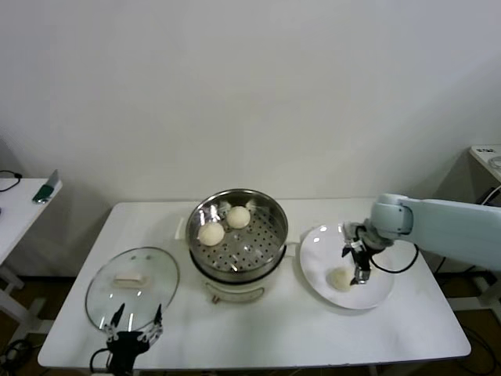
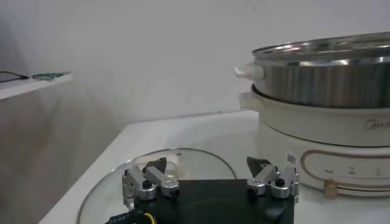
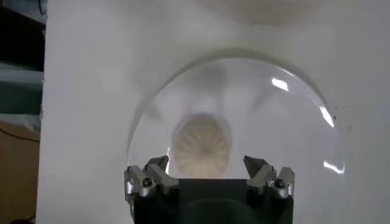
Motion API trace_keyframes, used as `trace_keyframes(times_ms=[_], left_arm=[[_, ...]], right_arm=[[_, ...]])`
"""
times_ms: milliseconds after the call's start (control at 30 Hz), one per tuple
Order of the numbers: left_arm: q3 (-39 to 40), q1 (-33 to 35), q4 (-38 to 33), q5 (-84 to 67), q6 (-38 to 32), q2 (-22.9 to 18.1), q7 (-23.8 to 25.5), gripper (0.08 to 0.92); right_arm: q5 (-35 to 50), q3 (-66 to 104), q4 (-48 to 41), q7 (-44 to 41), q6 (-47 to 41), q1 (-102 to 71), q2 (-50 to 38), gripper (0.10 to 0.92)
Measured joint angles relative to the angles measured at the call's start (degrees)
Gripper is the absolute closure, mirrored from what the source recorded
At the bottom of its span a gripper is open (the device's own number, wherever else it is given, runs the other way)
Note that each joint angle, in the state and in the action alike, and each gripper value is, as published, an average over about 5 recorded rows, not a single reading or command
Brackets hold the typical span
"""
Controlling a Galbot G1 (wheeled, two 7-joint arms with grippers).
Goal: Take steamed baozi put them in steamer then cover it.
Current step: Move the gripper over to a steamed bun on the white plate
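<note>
- Over the white round plate (image 1: 376,294) near the table's right edge, the right gripper (image 1: 361,266) hangs with its jaws released and spread wide, holding nothing.
- Directly below and between those jaws lies one cream-white, dome-shaped steamed bun (image 3: 202,146), its pleated top facing up; it sits on the plate's near-left part, so the coming move looks like a straight descent and a close.
- The bun is round, so no long axis matters; soft dough will likely dent under a hard squeeze.
- Two more smooth cream-white buns (image 1: 223,225) already rest close to each other in the round shiny stainless-steel steamer (image 1: 270,215), against its far-left wall, on the perforated bottom; the steamer sits on a white electric pot base (image 2: 341,131) at the table's middle.
- The right arm is plainly nearer the plate; the left gripper (image 1: 135,323) waits at the table's front-left corner, jaws released and empty, over the near rim of the round clear glass lid (image 1: 117,301) with its white handle.
- The lid lies flat on the white table (image 1: 274,345), just beside the pot base, not yet on the steamer.
</note>
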Motion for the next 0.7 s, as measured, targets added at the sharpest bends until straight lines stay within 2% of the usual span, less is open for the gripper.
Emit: trace_keyframes(times_ms=[267,533,700], left_arm=[[0.2,-0.4,0.1,0.3,0.1,-0.1,0.0,0.177],[0.1,-0.6,0.1,0.3,0.2,-0.1,0.0,0.177],[0.1,-0.5,0.1,0.3,0.2,-0.1,0.0,0.177]], right_arm=[[-1.1,3.3,-1.9,1.3,-1.2,-4.5,0.8,0.206],[-1.8,4.6,-2.5,1.3,-1.5,-6.2,1.1,0.351],[-2.6,4.8,-2.8,0.4,-0.8,-6.0,1.4,0.379]])
